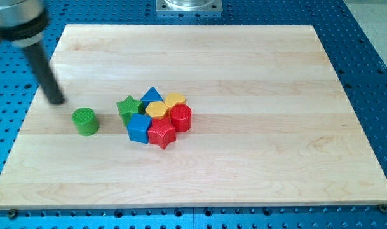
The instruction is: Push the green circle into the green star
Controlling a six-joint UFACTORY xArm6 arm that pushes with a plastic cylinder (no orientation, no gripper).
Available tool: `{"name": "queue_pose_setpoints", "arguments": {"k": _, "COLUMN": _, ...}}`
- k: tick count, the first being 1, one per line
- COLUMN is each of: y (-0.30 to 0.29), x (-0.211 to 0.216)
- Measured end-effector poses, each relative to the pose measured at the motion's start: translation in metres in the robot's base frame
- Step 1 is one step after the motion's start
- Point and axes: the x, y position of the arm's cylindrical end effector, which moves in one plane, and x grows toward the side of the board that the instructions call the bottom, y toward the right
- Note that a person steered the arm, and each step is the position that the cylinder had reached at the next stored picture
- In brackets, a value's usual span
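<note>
The green circle, a short cylinder, stands on the wooden board left of centre. The green star lies a little to its right, with a gap between them, at the left edge of a tight cluster of blocks. My tip is on the board up and to the left of the green circle, a short way off and not touching it. The dark rod slants up to the view's top left.
The cluster holds a blue triangle, a yellow heart, a yellow hexagon, a red cylinder, a blue block and a red star. A blue perforated table surrounds the board.
</note>
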Motion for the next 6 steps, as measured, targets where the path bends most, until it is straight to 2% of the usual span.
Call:
{"name": "queue_pose_setpoints", "arguments": {"k": 1, "y": -0.015, "x": 0.023}}
{"name": "queue_pose_setpoints", "arguments": {"k": 3, "y": 0.033, "x": 0.06}}
{"name": "queue_pose_setpoints", "arguments": {"k": 4, "y": 0.102, "x": 0.058}}
{"name": "queue_pose_setpoints", "arguments": {"k": 6, "y": 0.145, "x": 0.052}}
